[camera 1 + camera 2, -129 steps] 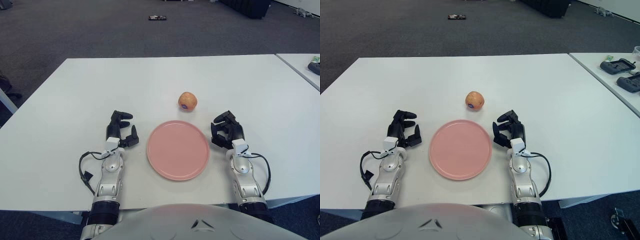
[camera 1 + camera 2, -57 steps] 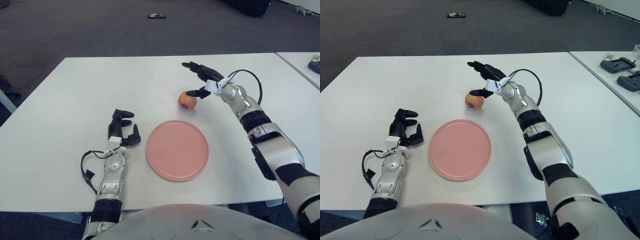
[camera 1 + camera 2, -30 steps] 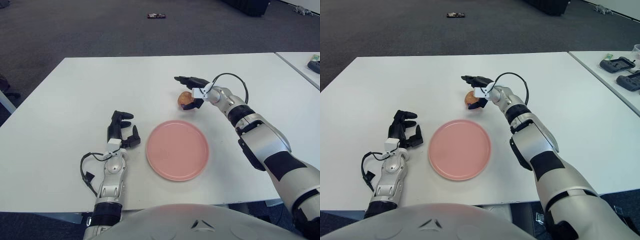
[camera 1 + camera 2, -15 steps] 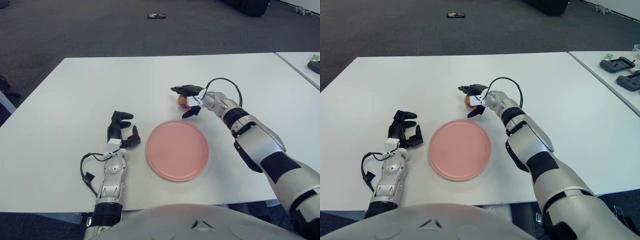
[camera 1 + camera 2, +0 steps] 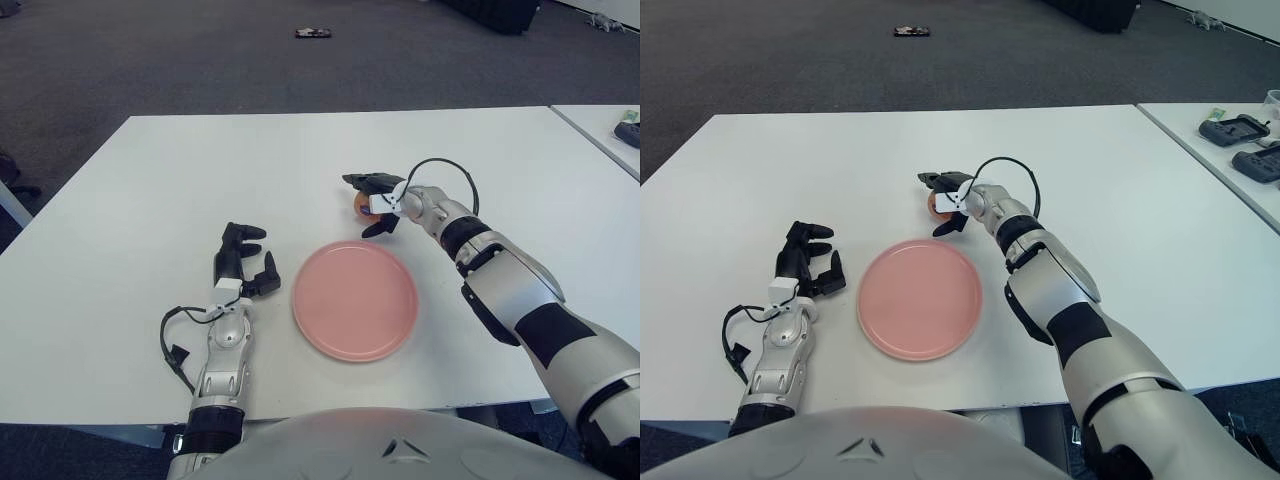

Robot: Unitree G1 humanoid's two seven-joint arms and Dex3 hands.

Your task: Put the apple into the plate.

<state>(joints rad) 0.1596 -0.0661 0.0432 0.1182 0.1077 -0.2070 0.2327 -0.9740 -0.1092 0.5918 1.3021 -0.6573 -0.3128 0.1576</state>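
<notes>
Right hand open around the small reddish-orange apple on the white tabletop.
Its black fingers arch over the apple's top and a lower one hooks under its near side, not yet grasping it, just beyond the far rim of the round pink plate. The left hand shows left of the plate, its fingers loosely bent and holding nothing.
</notes>
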